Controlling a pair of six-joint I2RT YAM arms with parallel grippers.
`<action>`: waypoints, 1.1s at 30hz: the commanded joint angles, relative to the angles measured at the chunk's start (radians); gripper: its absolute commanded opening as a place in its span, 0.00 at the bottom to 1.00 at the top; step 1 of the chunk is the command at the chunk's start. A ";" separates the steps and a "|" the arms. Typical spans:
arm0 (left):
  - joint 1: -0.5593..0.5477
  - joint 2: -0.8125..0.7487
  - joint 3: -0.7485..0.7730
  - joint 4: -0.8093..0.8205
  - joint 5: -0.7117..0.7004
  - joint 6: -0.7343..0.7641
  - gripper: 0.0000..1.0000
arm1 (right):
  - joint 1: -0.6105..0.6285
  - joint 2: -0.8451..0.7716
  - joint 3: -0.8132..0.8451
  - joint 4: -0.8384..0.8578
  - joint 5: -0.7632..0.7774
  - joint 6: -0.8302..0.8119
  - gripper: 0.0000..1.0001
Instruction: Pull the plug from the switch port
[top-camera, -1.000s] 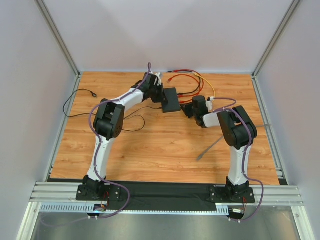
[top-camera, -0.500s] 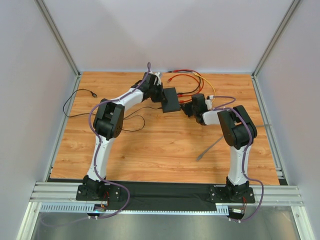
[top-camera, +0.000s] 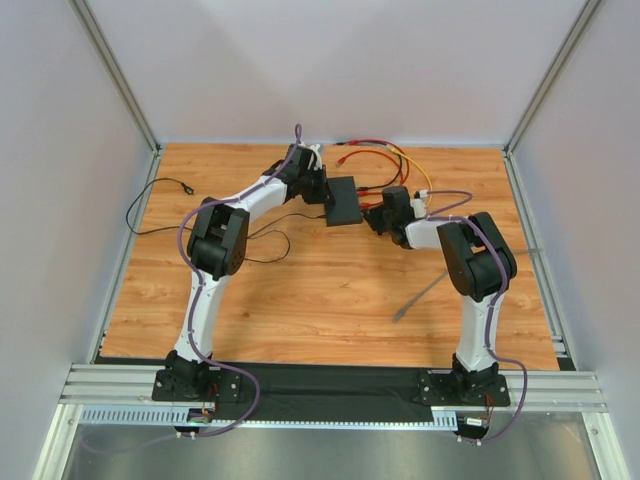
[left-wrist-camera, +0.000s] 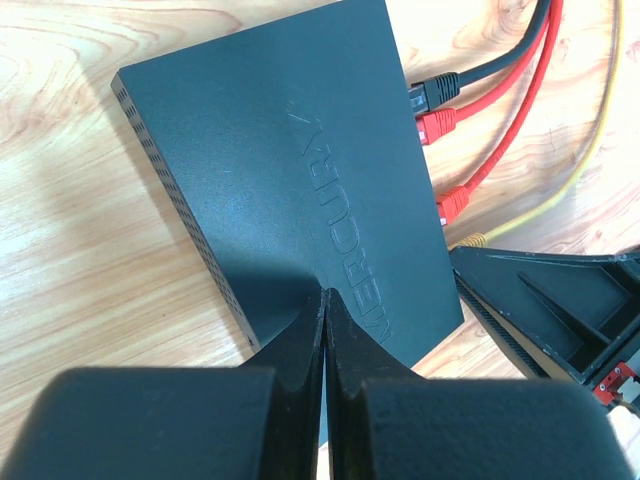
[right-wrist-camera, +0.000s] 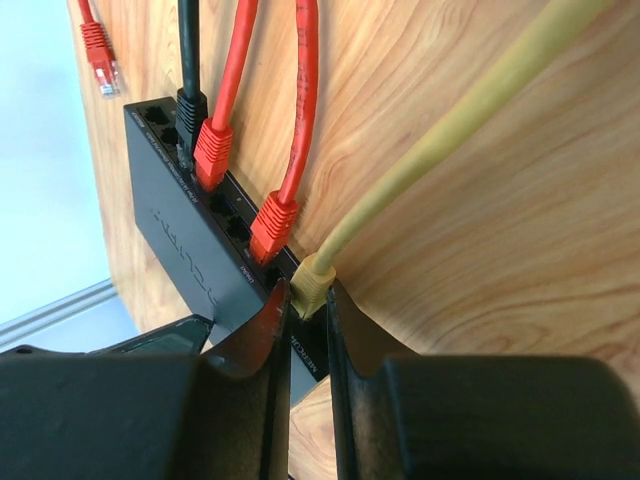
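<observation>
The yellow plug (right-wrist-camera: 312, 283) sits seated in the switch (right-wrist-camera: 180, 215), upper centre of the overhead view, pinched narrowly by the right gripper (right-wrist-camera: 307, 300), while the left gripper (left-wrist-camera: 325, 318), fingers pressed together, bears on the switch's top; the pull remains.

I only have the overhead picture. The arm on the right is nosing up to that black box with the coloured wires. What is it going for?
Observer: Its wrist camera shows the right gripper with one finger on each side of the yellow plug, which is seated in the switch.
Operator: Is it squeezing the plug?
Observer: The fingers sit close against the plug's sides, but I cannot tell whether they are pressing.
Operator: What is the other arm doing?
Observer: The left gripper has its fingers shut together, and the tips seem to rest on the switch's lettered top.
</observation>
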 joint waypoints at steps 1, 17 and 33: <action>0.007 0.057 -0.003 -0.102 -0.058 0.023 0.00 | -0.020 0.049 -0.042 0.025 -0.023 -0.055 0.00; 0.007 0.050 -0.011 -0.093 -0.038 0.038 0.00 | -0.038 0.064 -0.113 0.151 -0.068 0.016 0.00; -0.128 -0.032 0.032 -0.091 -0.294 0.253 0.44 | -0.027 0.089 -0.084 0.130 -0.137 -0.001 0.00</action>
